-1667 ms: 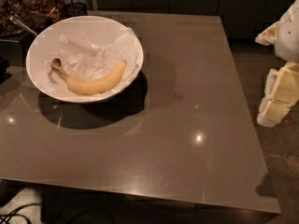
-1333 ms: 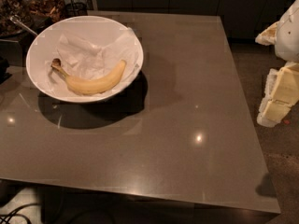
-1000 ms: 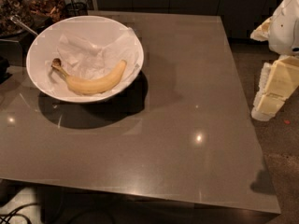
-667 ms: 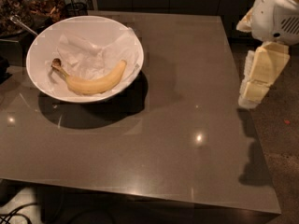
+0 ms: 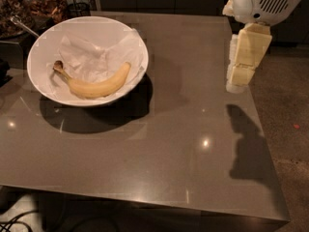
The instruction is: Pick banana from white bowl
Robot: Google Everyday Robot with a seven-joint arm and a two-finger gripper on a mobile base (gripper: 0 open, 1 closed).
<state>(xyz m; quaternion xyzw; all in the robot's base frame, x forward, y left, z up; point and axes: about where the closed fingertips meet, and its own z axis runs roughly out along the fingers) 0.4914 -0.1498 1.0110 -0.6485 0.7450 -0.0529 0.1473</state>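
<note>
A curved yellow banana (image 5: 98, 85) with a dark brown stem end at its left lies in the white bowl (image 5: 135, 45), on crumpled white paper (image 5: 89, 59). The bowl stands at the far left of a grey-brown table (image 5: 174, 144). My gripper (image 5: 239, 83) hangs from the white arm at the upper right, above the table's right edge, well to the right of the bowl and apart from it. It holds nothing.
Dark containers and a jar of brownish contents (image 5: 46, 1) stand behind the bowl at the far left. The table's right edge (image 5: 263, 139) borders a speckled floor (image 5: 289, 129). The gripper's shadow (image 5: 248, 144) falls on the table's right side.
The arm and gripper have moved left from outside the table's right edge to above that edge, and rose a little. The banana and bowl have not moved.
</note>
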